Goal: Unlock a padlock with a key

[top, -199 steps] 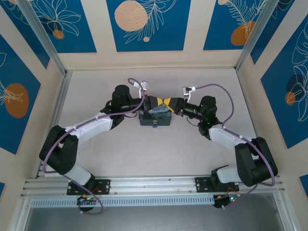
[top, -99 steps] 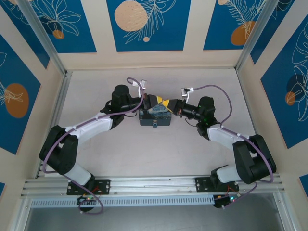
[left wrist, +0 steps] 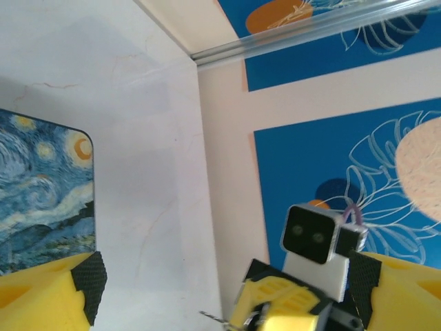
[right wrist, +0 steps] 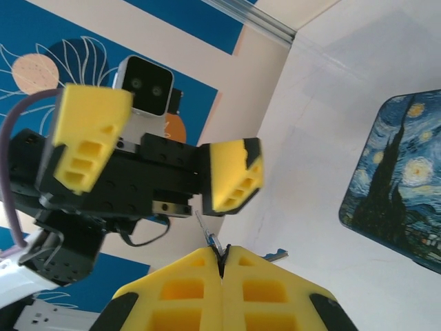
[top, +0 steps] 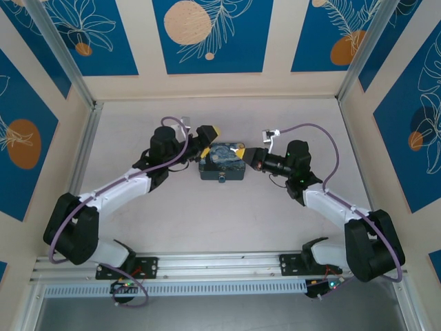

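Dark-blue rectangular box [top: 221, 163], swirly blue-and-yellow starry print on top, lies flat about mid-way across the pale table [top: 172, 214]. It sits between the 2 arms. Small round keyhole fitting [top: 222, 177] shows on its near side.

Left gripper [top: 206, 132]: hangs just beyond the box's far-left corner, apart from it. Its 2 yellow fingers [right wrist: 88, 143] are spread wide, nothing between them.

Right gripper [top: 242, 153]: at the box's right edge, tip pointing toward the left gripper. Right wrist view shows its 2 yellow fingers [right wrist: 180, 289] pressed together, pinching a tiny thin grey metal key [right wrist: 209, 238]. The key's slim blade sticks out past the fingertips, aimed at the gap between the left fingers. The key is off the box and nowhere near the keyhole fitting.

Left wrist view: corner of the box's print lower left, the right gripper's white wrist camera [left wrist: 313, 238] lower right. Whether the right gripper touches the box's top, cannot tell.
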`<control>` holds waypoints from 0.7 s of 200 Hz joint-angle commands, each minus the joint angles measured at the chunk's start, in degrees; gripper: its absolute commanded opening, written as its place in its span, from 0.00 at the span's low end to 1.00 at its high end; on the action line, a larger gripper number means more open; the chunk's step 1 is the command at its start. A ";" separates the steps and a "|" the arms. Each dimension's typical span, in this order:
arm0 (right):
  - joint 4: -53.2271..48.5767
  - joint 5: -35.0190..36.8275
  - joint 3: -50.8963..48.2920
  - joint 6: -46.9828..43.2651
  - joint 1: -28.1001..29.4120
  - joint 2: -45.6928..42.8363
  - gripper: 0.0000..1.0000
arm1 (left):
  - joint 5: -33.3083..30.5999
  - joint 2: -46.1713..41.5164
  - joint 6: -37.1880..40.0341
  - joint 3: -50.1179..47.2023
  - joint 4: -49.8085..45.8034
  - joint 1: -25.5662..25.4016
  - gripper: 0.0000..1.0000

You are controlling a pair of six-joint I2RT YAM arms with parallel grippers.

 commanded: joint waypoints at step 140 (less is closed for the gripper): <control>2.66 -0.93 -0.64 4.85 2.45 0.42 0.00 | 10.72 3.00 7.72 -1.10 5.34 0.35 0.57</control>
